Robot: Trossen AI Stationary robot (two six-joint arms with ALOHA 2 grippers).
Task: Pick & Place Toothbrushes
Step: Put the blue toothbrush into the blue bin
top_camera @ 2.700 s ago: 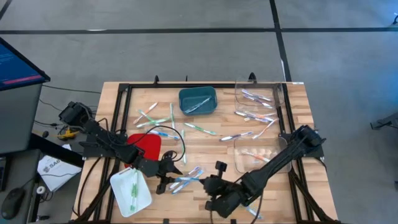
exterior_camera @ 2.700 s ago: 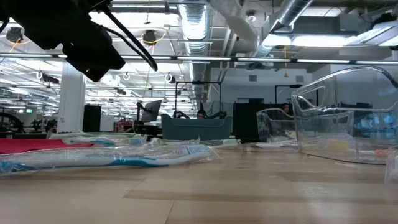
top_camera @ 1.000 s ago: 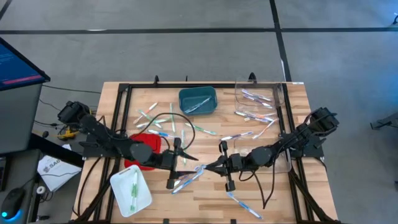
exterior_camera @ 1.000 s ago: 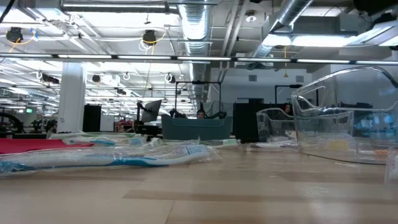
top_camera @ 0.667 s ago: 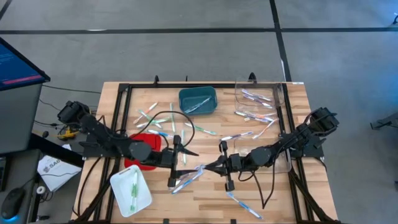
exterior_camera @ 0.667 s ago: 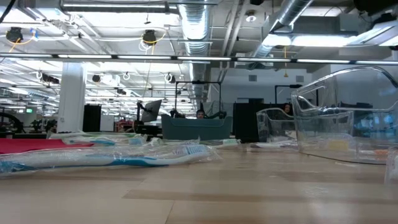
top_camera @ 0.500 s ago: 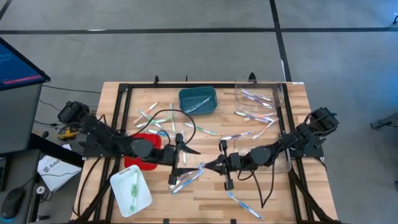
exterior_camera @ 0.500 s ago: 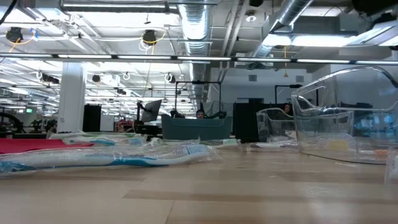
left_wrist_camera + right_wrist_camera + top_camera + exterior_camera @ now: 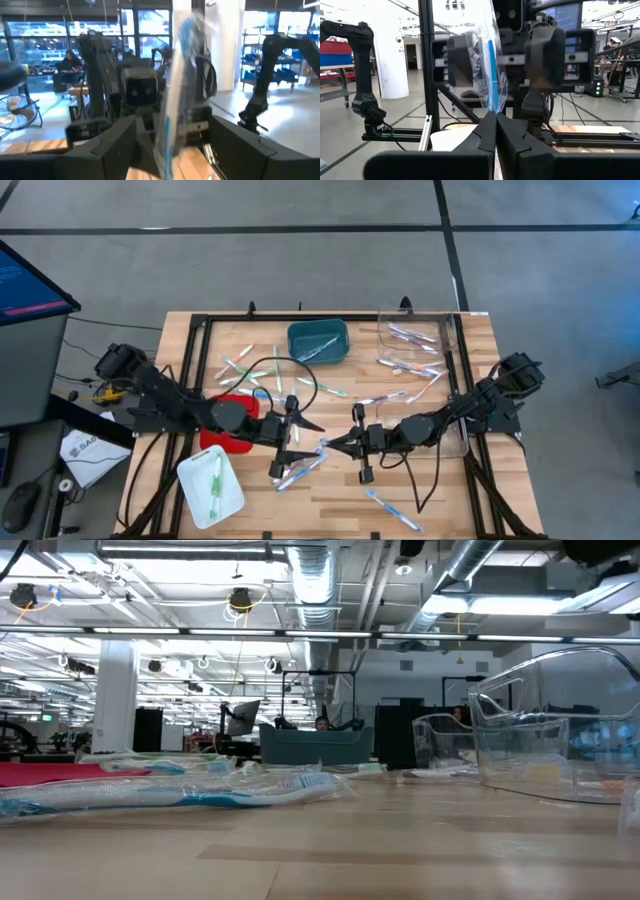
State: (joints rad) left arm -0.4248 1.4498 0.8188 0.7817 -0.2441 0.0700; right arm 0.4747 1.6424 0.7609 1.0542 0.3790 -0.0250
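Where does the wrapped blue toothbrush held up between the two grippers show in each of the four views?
High view: the wrapped blue toothbrush is at table centre, pinched by the right gripper, facing the open left gripper.
Low view: not in it.
Left wrist view: upright, mid-picture.
Right wrist view: upright above the shut fingertips.
Shared landmark: the other arm's gripper behind it in both wrist views.

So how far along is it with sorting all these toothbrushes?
Partly done. A few toothbrushes already lie in the teal bin, the white tray and the clear bins. In hand: the right gripper, jaws shut, holds up a wrapped blue toothbrush facing the open left gripper. Many loose ones remain on the table.
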